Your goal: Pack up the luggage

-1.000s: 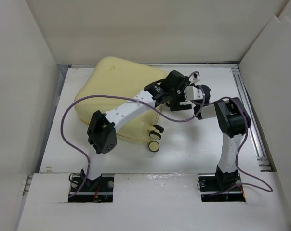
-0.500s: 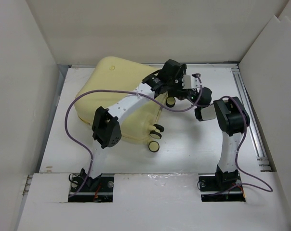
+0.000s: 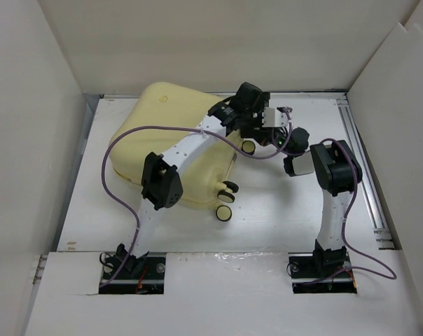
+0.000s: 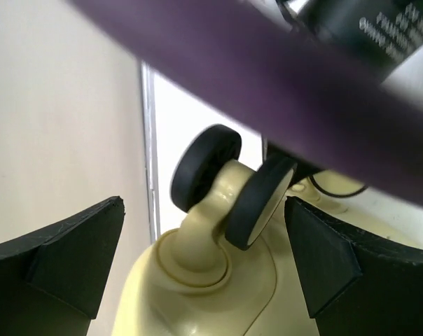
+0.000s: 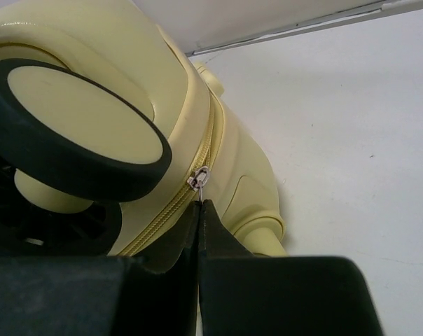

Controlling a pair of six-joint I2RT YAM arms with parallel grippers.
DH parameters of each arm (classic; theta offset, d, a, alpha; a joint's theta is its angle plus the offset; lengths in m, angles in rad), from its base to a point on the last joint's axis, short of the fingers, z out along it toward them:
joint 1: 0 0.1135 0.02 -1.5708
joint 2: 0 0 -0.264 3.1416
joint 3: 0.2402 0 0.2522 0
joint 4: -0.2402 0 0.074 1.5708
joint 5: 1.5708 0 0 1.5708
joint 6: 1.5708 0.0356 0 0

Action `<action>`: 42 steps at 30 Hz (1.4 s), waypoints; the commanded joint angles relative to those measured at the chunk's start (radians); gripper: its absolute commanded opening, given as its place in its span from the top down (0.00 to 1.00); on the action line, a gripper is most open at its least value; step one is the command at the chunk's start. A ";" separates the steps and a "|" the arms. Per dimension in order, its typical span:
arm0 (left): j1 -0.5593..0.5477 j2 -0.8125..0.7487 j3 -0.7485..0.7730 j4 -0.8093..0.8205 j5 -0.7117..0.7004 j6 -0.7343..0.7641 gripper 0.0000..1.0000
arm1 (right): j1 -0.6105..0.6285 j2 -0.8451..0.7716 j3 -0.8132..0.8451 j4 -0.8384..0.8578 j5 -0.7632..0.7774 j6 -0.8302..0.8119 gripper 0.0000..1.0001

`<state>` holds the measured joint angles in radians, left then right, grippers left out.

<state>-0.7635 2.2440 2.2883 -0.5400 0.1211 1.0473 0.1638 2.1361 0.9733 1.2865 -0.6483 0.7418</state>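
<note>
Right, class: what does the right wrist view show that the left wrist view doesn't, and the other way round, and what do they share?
Only the right wrist view: the small silver zipper pull on the yellow zip, pinched in the shut right end effector, plus the white tabletop. Only the left wrist view: the open left end effector with a twin black-tyred caster between its fingers, under a blurred purple cable. Both: the pale-yellow hard-shell suitcase, seen close up beside a wheel.

Close-up from my R gripper (image 5: pixel 199 207): fingers pressed together, tips pinching the silver zip pull (image 5: pixel 197 179) on pale-yellow luggage (image 5: pixel 234 162). Black-rimmed cream wheel (image 5: pixel 78 129) fills left foreground; white table (image 5: pixel 337 126) at right.
</note>
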 commanded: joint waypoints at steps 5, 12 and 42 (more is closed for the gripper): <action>0.016 0.043 0.049 -0.078 0.031 0.045 0.10 | -0.035 0.013 0.008 0.047 -0.028 0.001 1.00; 0.026 0.078 0.094 -0.150 0.133 -0.004 0.49 | -0.035 0.013 0.008 0.047 -0.028 0.001 1.00; 0.107 -0.269 -0.251 -0.419 0.410 -0.011 1.00 | -0.027 -0.097 -0.096 0.011 0.016 -0.067 1.00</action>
<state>-0.7048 2.1521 2.1174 -0.6041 0.5209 1.0344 0.1520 2.0651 0.8875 1.2720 -0.7216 0.7273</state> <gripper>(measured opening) 0.643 0.010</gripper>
